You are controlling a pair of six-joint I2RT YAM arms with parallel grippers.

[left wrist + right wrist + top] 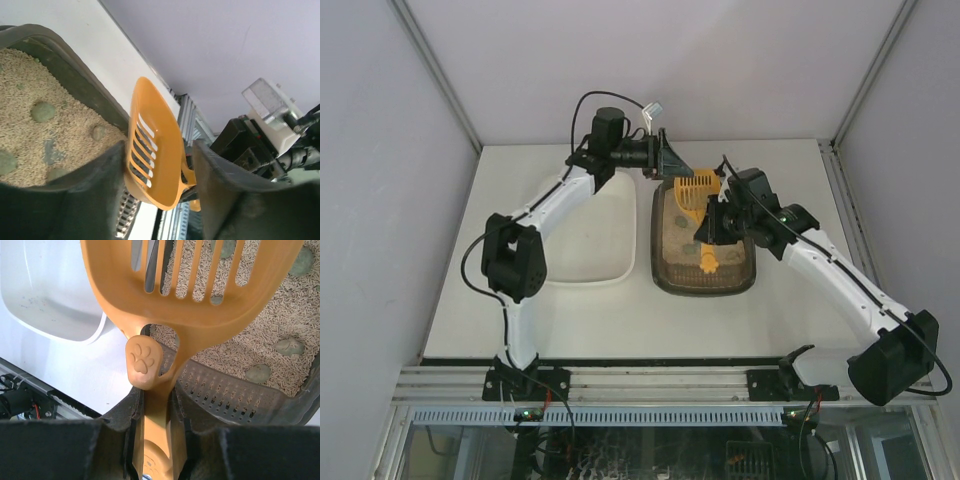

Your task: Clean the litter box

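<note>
The litter box (665,278) is a dark tray of beige litter at the table's middle. It also shows in the left wrist view (75,75) and the right wrist view (235,395). Grey-green lumps (43,111) lie in the litter and show again in the right wrist view (289,346). My right gripper (712,222) (159,400) is shut on the handle of an orange slotted scoop (695,192) (200,305), held above the box's far half. My left gripper (670,160) (156,147) is open at the box's far left corner. The scoop's head (160,150) shows between its fingers; I cannot tell whether they touch it.
A white rounded tub (582,280) stands just left of the litter box, under my left arm, and looks empty in the right wrist view (50,295). Grey walls enclose the table at the back and on both sides.
</note>
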